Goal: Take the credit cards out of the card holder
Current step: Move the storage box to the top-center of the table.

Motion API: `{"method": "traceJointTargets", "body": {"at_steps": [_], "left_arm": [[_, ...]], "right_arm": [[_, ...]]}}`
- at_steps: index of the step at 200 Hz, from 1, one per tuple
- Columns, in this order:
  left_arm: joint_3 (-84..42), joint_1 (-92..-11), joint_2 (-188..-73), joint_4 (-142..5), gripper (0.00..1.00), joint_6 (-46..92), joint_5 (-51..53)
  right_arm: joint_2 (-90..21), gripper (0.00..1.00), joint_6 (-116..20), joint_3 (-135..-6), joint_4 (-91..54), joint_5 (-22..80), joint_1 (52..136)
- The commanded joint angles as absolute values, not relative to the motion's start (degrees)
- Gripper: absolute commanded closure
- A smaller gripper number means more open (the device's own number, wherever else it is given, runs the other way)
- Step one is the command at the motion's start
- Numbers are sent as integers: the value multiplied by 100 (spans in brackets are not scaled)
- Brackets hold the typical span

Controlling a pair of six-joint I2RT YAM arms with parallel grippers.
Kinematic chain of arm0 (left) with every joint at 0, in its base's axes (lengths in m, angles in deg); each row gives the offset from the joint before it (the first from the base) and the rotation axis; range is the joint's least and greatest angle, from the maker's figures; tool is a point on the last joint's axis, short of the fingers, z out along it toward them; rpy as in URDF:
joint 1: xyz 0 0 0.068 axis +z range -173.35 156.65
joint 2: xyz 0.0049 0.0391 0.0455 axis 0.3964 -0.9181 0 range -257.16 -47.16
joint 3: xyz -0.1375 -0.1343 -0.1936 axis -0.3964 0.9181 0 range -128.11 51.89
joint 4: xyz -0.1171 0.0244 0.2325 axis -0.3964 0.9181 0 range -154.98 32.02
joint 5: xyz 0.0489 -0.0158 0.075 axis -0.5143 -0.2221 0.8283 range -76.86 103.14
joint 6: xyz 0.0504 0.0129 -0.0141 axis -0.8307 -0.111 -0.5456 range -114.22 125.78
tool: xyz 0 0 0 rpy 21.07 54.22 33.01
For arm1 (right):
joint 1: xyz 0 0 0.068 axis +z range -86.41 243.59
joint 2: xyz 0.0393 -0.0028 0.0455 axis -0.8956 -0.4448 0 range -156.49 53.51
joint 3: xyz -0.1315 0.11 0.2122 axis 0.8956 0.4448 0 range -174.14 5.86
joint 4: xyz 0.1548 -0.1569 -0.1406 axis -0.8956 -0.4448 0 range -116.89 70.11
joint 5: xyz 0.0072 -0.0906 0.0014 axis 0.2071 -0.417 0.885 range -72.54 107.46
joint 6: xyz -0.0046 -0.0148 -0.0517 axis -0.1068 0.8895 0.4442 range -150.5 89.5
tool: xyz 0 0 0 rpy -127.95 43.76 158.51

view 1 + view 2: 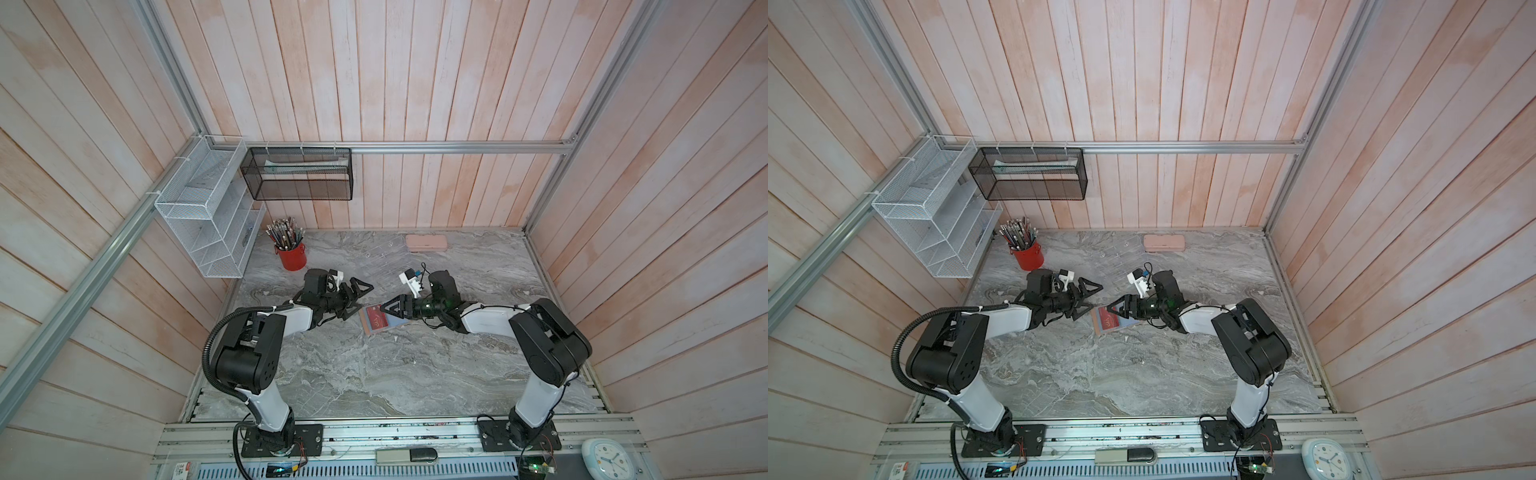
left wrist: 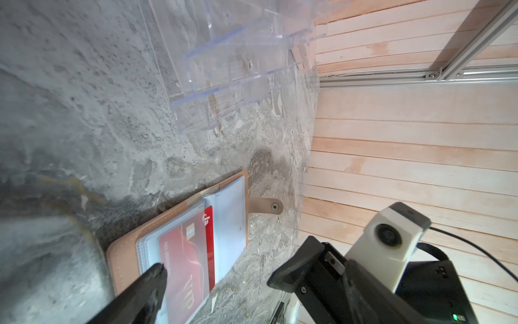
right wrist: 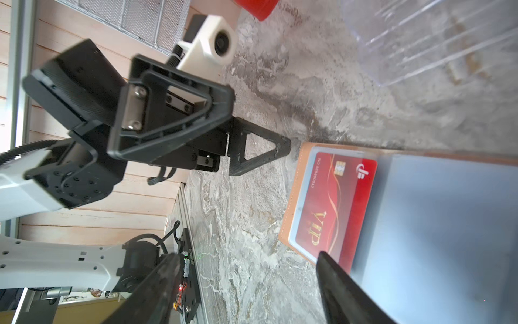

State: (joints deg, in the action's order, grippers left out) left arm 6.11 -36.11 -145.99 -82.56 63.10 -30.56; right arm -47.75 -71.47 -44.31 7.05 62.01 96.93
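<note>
Two low arms [image 1: 297, 318] [image 1: 486, 322] (flanking card holder [image 1: 366, 323])

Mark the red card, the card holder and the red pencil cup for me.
red card [image 3: 333, 196]: right wrist view, middle of its face.
card holder [image 2: 123, 258]: left wrist view, bare tan cover edge.
pencil cup [image 1: 293, 258]: in a top view, red side wall.
</note>
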Motion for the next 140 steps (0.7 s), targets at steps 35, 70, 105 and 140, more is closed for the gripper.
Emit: {"method": "traceJointTargets", "body": {"at_steps": [35,70,105,140], "left_arm": [[299,-3663,-14388,-8205,0,6361,-3144],[31,-3813,-14534,-8129,0,6326,-3058],[-459,-3649,-14959,-8242,0,6333,-3054],[-1211,-3387,-15469,-7981,0,6092,-2897]], "right_arm": [[-4264,20,-5706,-5755,-1827,4355,8994],[-5070,19,-5339,-6912,-2172,3873,8429],[-6072,17,-5090,-8020,-2306,3882,8210],[-6910,16,-5116,-8877,-2320,4159,8029]]}}
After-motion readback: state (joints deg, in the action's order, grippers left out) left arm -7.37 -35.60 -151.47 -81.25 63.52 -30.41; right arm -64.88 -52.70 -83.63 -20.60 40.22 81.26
